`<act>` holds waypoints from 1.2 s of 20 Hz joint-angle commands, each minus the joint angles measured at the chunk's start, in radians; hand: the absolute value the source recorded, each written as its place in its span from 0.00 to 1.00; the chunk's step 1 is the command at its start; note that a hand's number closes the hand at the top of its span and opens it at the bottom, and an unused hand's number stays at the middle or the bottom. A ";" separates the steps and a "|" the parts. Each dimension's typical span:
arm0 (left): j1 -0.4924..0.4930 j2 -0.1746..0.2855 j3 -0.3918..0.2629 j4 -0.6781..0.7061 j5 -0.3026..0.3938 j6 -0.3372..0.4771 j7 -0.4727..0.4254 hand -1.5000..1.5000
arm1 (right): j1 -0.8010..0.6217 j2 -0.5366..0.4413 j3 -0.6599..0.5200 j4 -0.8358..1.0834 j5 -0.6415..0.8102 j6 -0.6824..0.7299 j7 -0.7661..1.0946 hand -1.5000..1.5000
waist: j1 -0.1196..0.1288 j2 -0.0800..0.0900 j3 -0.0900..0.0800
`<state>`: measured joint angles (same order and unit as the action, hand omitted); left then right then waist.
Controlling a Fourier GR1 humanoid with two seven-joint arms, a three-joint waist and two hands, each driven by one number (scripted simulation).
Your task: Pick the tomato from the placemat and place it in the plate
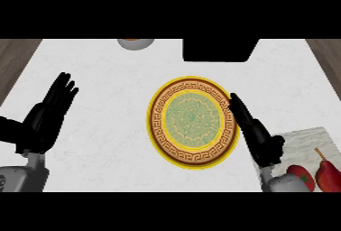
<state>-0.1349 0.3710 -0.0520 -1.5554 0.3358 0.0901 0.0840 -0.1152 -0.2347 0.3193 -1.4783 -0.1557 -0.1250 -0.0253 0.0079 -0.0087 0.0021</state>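
Tomato (300,174) lies on the placemat (307,139), to the right of my right robot hand (258,137) and close by its wrist. Another red item (328,173) is just beside it. That robot hand is open and holds nothing, its fingers straight and running alongside the right rim of the plate (157,119). My left robot hand (48,118) rests open over the counter (106,67), fingers up, well apart from the plate's other side.

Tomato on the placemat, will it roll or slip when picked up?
Likely to roll: the tomato looks round. Its smooth skin may be slippery. Pushed, it might bump the red fruit beside it on the placemat.
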 commanded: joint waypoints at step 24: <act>-0.015 -0.021 -0.023 0.143 -0.137 0.034 0.070 0.50 | 0.210 -0.539 -0.390 0.588 0.220 0.435 -1.081 0.00 | -0.004 0.010 -0.001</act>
<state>-0.1590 0.3464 -0.0861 -1.4122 0.1976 0.1435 0.1452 0.1067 -0.7281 -0.0750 -0.9832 -0.0194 0.2764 -0.9421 -0.0026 0.0028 0.0028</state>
